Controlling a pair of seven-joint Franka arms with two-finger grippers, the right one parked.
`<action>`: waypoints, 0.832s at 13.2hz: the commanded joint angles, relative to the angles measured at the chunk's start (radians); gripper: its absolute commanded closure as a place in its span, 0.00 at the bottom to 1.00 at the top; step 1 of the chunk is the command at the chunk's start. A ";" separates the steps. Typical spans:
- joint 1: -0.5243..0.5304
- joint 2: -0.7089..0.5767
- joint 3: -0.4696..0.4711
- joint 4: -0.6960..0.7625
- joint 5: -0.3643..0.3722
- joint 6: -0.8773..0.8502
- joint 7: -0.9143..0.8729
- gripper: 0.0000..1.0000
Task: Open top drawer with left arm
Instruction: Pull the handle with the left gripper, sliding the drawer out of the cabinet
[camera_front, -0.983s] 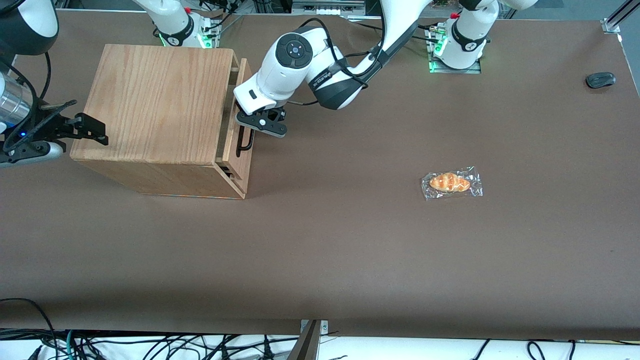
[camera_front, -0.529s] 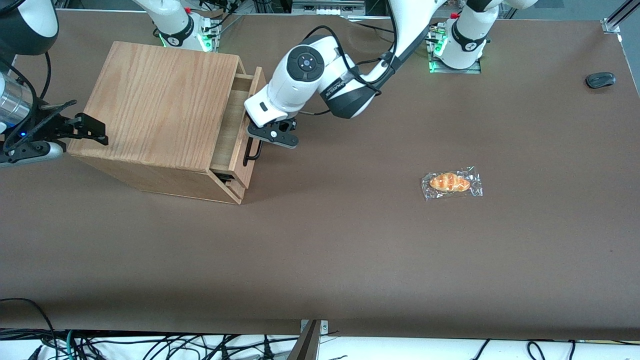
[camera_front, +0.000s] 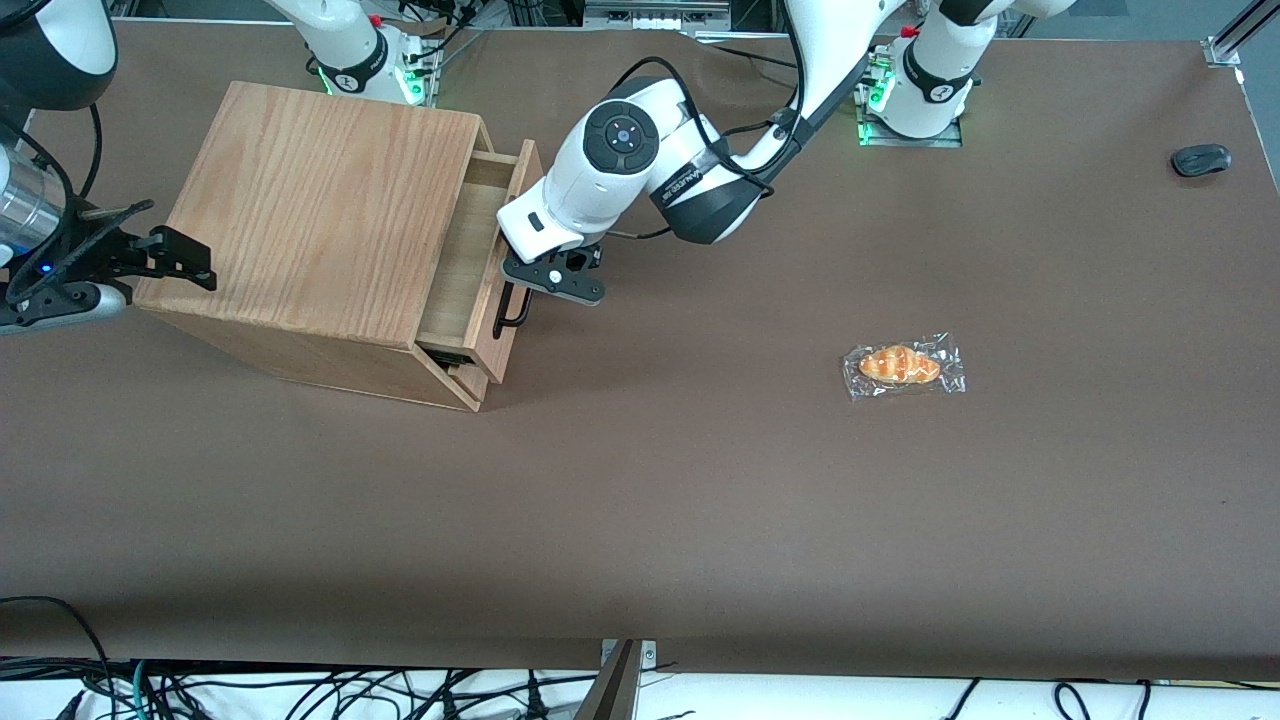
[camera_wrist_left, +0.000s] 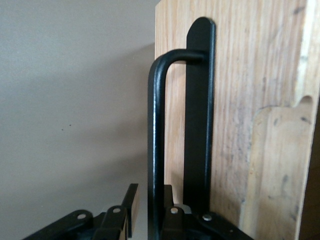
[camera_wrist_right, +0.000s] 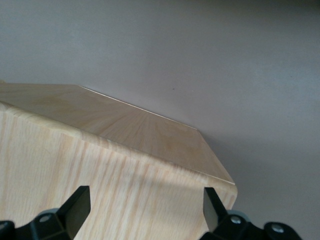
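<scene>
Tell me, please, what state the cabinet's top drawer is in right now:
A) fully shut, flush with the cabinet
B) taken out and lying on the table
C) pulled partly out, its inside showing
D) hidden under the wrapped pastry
C: the top drawer juts out from the cabinet with its wooden floor exposed, and the left arm's gripper sits at its black bar handle.

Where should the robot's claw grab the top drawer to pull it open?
Best on the long black bar handle on the top drawer front. The bar stands off the wood, leaving a gap a finger can slip into. Come from in front of the drawer. The left arm has its claw at the bar already, one finger on each side.
</scene>
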 joint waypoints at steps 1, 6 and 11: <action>0.027 0.006 0.040 -0.006 0.055 -0.019 0.006 0.76; 0.038 0.006 0.038 -0.006 0.055 -0.031 0.026 0.76; 0.058 0.004 0.038 -0.006 0.045 -0.056 0.057 0.75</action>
